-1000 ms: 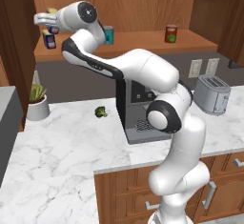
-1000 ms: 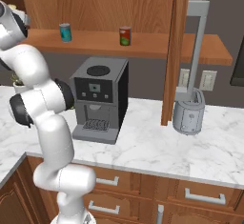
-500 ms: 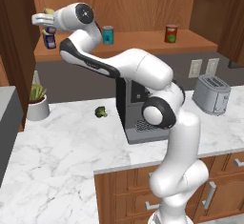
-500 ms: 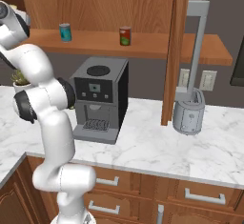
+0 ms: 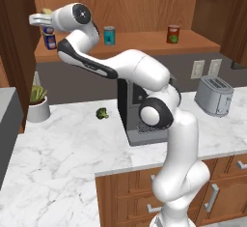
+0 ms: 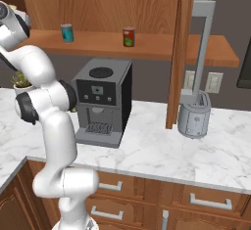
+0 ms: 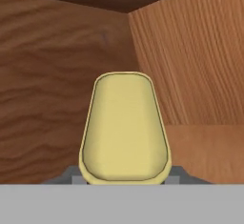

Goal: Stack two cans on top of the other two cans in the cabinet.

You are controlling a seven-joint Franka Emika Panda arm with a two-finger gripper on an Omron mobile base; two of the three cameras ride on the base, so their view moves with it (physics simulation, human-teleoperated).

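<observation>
My gripper (image 5: 42, 19) is shut on a small blue can with a yellow top (image 5: 47, 12) at the far left of the cabinet shelf (image 5: 144, 43). The held can sits directly over its twin blue can (image 5: 49, 40), which stands on the shelf; I cannot tell whether they touch. In the hand view the yellow top (image 7: 124, 127) sits between my fingertips, with the wood-grain back panel (image 7: 43, 85) and a side wall behind. The teal can (image 5: 110, 35) (image 6: 67, 33) stands mid-shelf. The red can (image 5: 173, 34) (image 6: 129, 36) is further right.
The cabinet's left side wall (image 5: 12, 42) stands close beside my hand. Below on the marble counter (image 5: 62, 158) are a potted plant (image 5: 37, 105), a broccoli floret (image 5: 102, 113), a black coffee machine (image 5: 140, 120) (image 6: 103, 102) and a toaster (image 5: 214, 95) (image 6: 195, 119).
My hand with the blue can has crept slightly left, toward the side wall. The other cans have not moved.
</observation>
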